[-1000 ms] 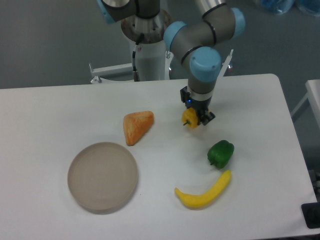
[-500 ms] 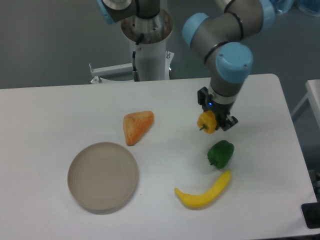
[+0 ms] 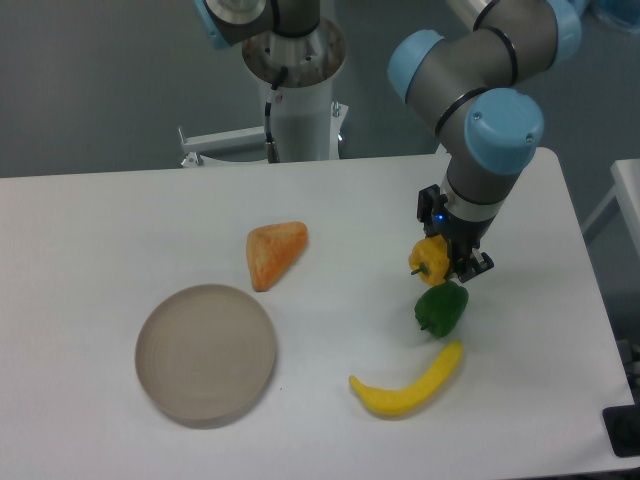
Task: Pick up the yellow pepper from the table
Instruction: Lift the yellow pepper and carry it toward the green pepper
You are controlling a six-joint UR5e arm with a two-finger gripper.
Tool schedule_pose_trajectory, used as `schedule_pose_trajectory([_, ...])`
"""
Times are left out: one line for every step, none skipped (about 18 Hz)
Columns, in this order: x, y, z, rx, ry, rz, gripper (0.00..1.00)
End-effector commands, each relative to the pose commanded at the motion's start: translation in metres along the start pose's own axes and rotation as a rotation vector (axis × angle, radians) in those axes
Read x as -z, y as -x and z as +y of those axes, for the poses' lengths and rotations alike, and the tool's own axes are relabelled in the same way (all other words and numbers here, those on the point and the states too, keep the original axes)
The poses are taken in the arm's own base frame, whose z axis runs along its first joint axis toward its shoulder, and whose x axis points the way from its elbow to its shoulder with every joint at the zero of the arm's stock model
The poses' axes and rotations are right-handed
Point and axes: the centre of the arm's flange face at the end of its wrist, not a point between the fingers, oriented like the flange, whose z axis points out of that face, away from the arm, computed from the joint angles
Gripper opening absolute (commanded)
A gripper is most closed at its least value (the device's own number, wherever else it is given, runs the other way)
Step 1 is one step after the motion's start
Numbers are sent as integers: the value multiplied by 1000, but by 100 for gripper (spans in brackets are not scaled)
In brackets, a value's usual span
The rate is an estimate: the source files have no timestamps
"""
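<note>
Gripper (image 3: 446, 260) clenched on yellow pepper (image 3: 431, 259), just abv green pepper (image 3: 441, 307).

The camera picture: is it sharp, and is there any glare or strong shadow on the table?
Fixed camera: slightly soft overall; even light, no glare on the table; only faint shadows beneath the plate and banana; the yellow pepper in the gripper stays recognisable.

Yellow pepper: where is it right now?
The yellow pepper is held in the tool, right of centre in the camera view, directly above the green pepper and well right of the orange wedge.
</note>
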Motion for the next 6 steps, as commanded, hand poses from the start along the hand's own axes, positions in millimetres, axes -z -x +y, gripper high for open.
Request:
schedule_pose_trajectory([0, 0, 0, 0, 3, 0, 19])
schedule_pose_trajectory([-1, 0, 1, 0, 6, 1, 19])
schedule_pose_trajectory([-1, 0, 0, -2, 8, 1, 19])
schedule_pose_trajectory([-1, 0, 1, 0, 8, 1, 19])
schedule_pose_trajectory([-1, 0, 1, 0, 8, 1, 19])
schedule_pose_trajectory([-1, 0, 1, 0, 8, 1, 19])
